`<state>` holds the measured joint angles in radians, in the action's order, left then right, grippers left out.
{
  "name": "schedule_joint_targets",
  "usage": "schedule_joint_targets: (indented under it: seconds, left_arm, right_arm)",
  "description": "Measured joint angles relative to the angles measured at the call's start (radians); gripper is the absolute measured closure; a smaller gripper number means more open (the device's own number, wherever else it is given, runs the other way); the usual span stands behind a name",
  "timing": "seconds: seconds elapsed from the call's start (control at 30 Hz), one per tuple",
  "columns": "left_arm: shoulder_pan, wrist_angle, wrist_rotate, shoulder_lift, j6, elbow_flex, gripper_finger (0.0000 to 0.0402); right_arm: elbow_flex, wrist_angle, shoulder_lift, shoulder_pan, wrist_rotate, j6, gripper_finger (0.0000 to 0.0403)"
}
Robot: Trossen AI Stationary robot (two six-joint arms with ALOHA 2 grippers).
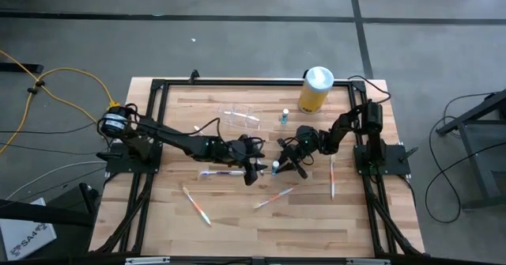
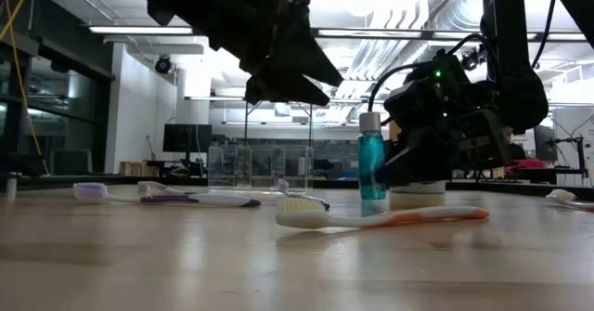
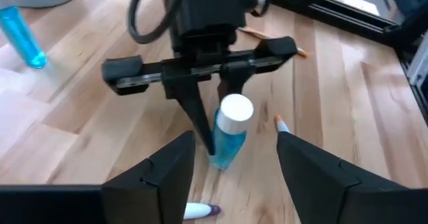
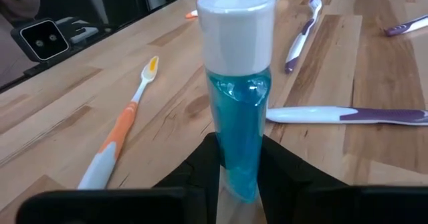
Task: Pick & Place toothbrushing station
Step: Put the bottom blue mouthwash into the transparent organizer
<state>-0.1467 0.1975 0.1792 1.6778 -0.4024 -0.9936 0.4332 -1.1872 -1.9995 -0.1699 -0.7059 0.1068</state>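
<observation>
Both arms reach inward from opposite sides of the tabletop and meet near its middle, wrists bent low. The right gripper [image 1: 283,164] hangs close over the surface, its jaws closed on the lower body of a small blue bottle [image 4: 239,110] that stands upright between them, white cap above the fingertips. The left gripper [image 1: 257,170] faces it from just beside, nose to nose, its jaws spread wide and holding nothing; the bottle and the right jaws sit directly ahead of that gap, apart from the left fingers [image 3: 164,174].
</observation>
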Motion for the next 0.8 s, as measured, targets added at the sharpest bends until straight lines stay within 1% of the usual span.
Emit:
schedule_joint_targets:
  seconds: [0.1, 0.2, 0.4, 0.5, 0.7, 0.8]
  left_arm:
    - [0.0, -0.002, -0.01, 0.015, 0.009, 0.001, 0.017]
    - [0.008, 0.003, -0.018, 0.022, 0.009, 0.0, 0.0162]
    - [0.015, 0.026, -0.021, 0.021, 0.019, 0.0, 0.0161]
    - [0.017, 0.049, -0.025, 0.047, 0.021, -0.001, 0.0161]
    - [0.041, 0.136, -0.094, 0.107, 0.021, 0.0, 0.016]
    - [0.05, 0.156, -0.103, 0.115, 0.024, 0.0, 0.016]
  right_arm:
    - [0.0, -0.007, 0.0, 0.001, 0.0, 0.001, 0.0334]
    - [0.0, -0.01, 0.0, 0.001, 0.001, 0.0, 0.0334]
    - [0.001, -0.02, 0.0, 0.001, 0.008, 0.001, 0.0334]
    - [0.001, -0.023, 0.0, 0.001, 0.009, 0.002, 0.0334]
    - [0.002, -0.03, 0.0, 0.001, 0.008, 0.001, 0.0334]
    - [0.002, -0.03, 0.0, 0.001, 0.011, -0.002, 0.0334]
